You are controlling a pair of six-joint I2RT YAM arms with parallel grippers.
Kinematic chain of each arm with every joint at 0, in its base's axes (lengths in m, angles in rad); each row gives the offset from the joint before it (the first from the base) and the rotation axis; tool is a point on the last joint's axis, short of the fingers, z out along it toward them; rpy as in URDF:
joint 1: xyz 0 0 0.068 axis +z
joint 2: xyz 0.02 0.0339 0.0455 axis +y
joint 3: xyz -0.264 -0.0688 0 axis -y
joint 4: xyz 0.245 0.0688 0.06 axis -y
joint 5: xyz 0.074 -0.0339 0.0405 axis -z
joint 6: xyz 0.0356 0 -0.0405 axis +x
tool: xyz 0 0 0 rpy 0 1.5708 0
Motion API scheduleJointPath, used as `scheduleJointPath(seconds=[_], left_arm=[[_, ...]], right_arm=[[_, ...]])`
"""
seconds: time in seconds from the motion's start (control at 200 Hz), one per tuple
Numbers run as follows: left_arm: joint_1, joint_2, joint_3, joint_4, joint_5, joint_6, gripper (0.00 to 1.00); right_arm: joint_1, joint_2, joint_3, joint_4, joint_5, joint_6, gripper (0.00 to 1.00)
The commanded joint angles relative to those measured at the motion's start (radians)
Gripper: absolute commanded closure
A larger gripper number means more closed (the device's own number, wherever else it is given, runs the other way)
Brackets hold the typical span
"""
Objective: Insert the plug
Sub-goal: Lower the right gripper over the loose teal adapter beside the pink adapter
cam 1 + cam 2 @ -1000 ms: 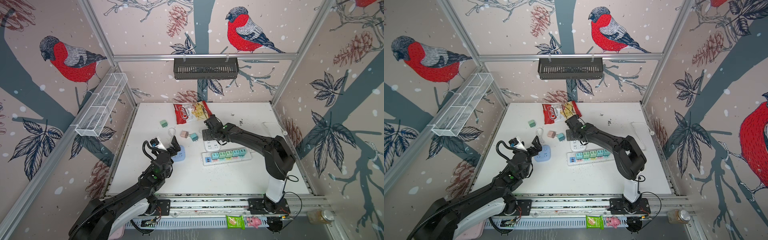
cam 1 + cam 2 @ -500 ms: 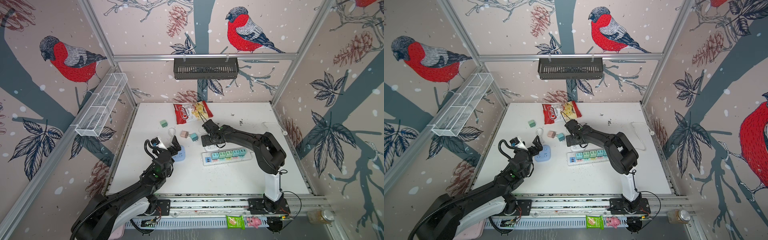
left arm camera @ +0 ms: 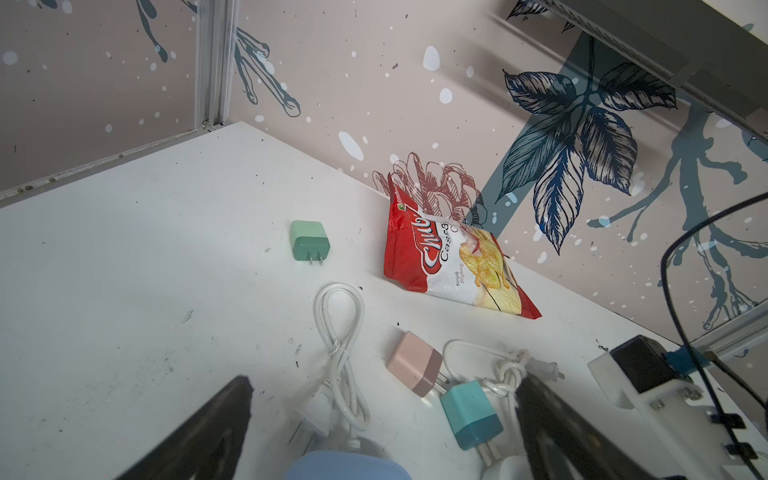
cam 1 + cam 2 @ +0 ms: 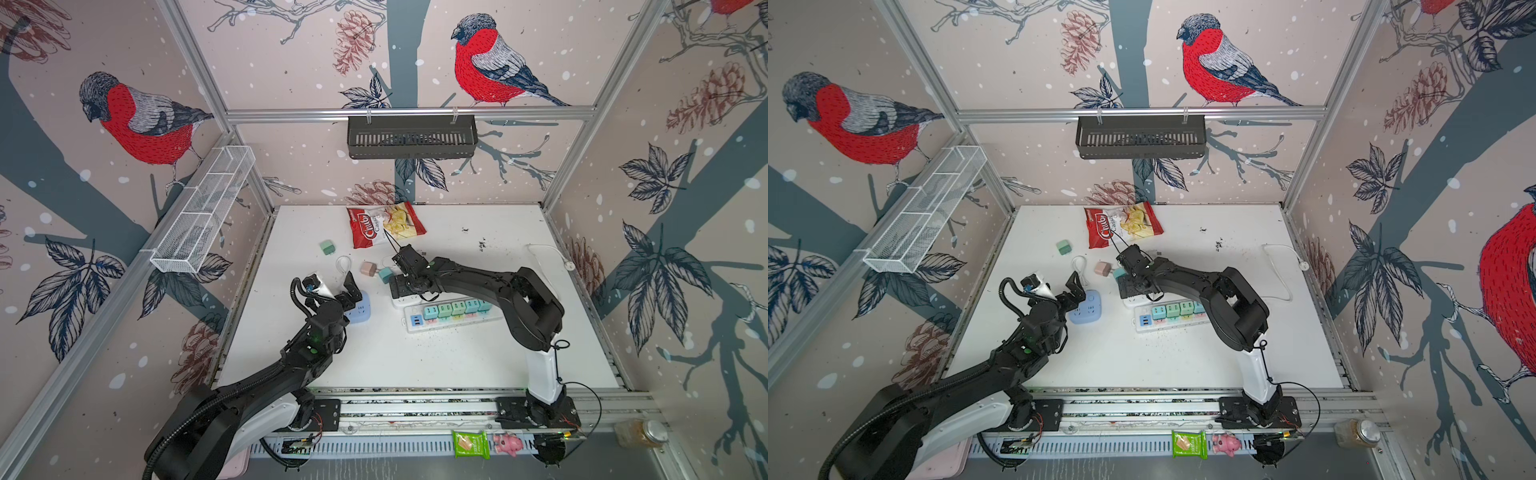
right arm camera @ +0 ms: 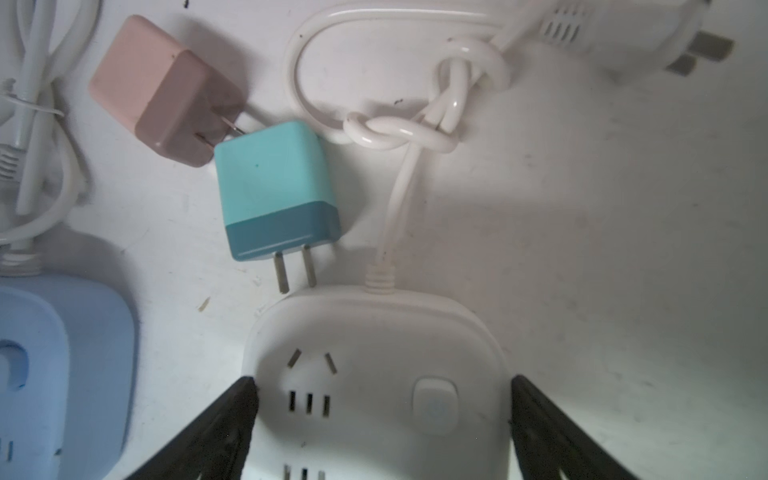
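Now right pincer (image 5: 382,381) stands apart astride the white socket (image 5: 374,332). Close squarely to steady it; left pincer (image 3: 385,378) gapes too.

The teal plug (image 5: 276,189) is smooth matt plastic

The teal plug (image 5: 274,187), a small two-tone cube with two flat metal prongs, lies on its side just ahead of the right gripper's (image 5: 382,381) jaws. Its prongs point back toward them and reach the rim of the white socket block (image 5: 415,328). That rounded block lies socket face up between the jaws, its sides right at their tips.
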Motion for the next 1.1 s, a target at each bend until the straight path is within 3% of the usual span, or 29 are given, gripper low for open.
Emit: scheduleJointPath(seconds=[0.0, 0.16, 0.641, 0.856, 1.096], left_arm=[[0.002, -0.005, 0.008, 0.049, -0.011, -0.015, 0.02], [0.004, -0.013, 0.005, 0.046, -0.014, -0.015, 0.01], [0.052, -0.012, 0.004, 0.012, 0.027, -0.072, 0.01], [0.205, 0.021, 0.018, -0.082, 0.189, -0.203, 0.02], [0.216, -0.016, 0.071, -0.206, 0.16, -0.217, 0.02]], right_arm=[[0.02, -0.012, -0.03, -0.064, -0.072, 0.04, 0.06], [0.032, -0.047, -0.076, -0.013, -0.104, 0.084, 0.03], [0.057, -0.237, -0.165, 0.08, 0.068, 0.051, 0.01], [0.087, -0.176, -0.017, -0.007, 0.138, 0.006, 0.03], [0.089, -0.011, 0.179, -0.077, 0.127, -0.034, 0.09]])
